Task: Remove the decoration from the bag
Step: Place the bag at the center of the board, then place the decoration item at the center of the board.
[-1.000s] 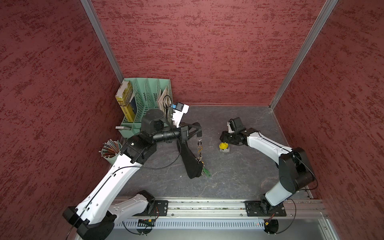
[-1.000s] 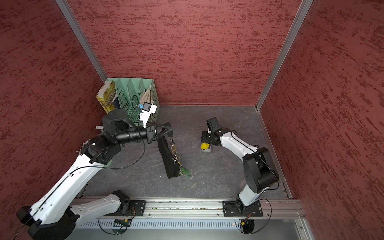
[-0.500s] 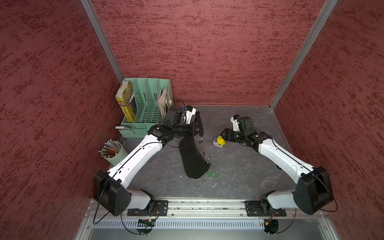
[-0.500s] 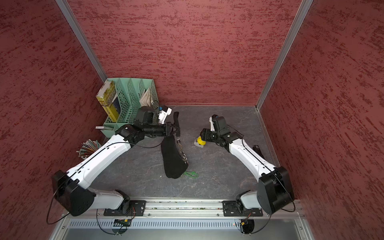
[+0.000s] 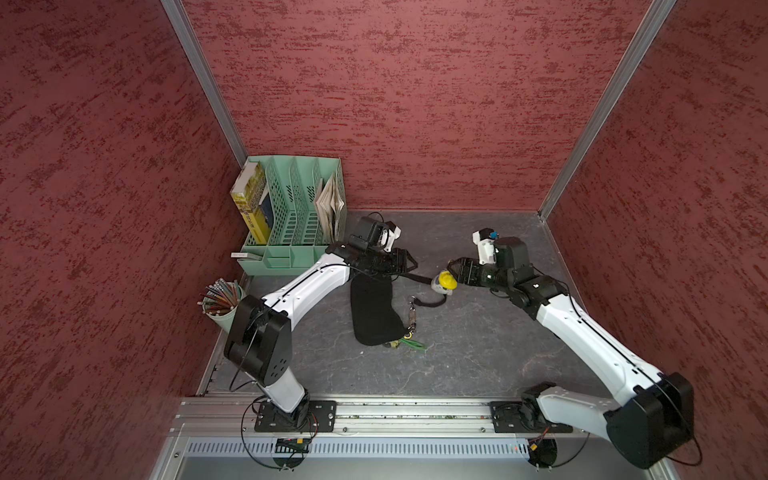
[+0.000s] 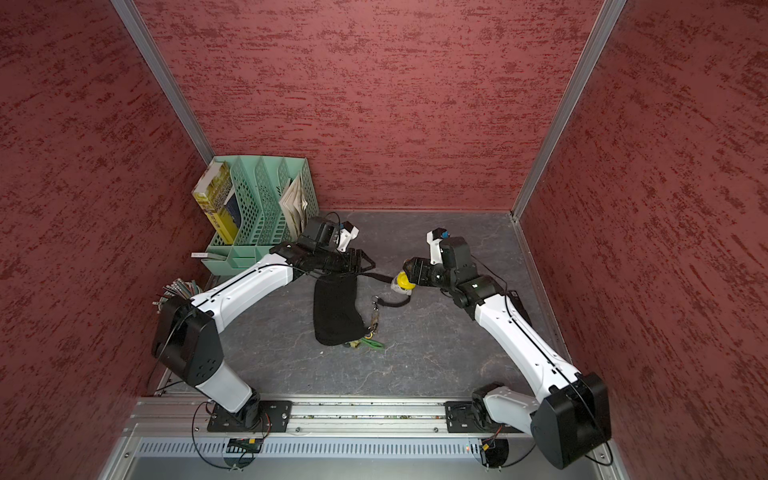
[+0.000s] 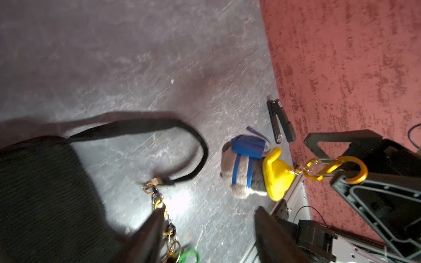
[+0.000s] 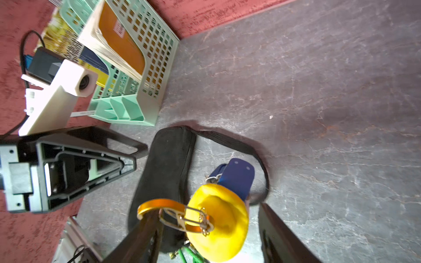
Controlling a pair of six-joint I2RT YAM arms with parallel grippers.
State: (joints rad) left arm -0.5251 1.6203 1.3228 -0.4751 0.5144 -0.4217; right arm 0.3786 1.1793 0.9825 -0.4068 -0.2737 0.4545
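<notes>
**Bag's down, charm's off, now just park it**

Since a second ago the bag has gone from dangling under the left gripper to lying flat on the table just in front of the green file rack. That gripper's jaws have sprung apart with nothing in them.

The decoration, a little grey plush with a yellow hat, is on the far side of the bag from the rack. It hangs by its orange carabiner, hooked over one finger of the right gripper. Those jaws are wide apart too, so it's hooked, not pinched. It looks unclipped from the bag's rings to me.

How I'd finish: lower gently until the plush sits on the table, farther from the rack than the strap loop so the hook can't snag it. Then tip the finger and let the carabiner slide off. No swinging, since a bare hook can slip.

Writing: the yellow book in the rack has spine lettering, there's a white tag at the rack's front edge, and the orange folder has a label. All too blurry to read. No brands I can make out.
</notes>
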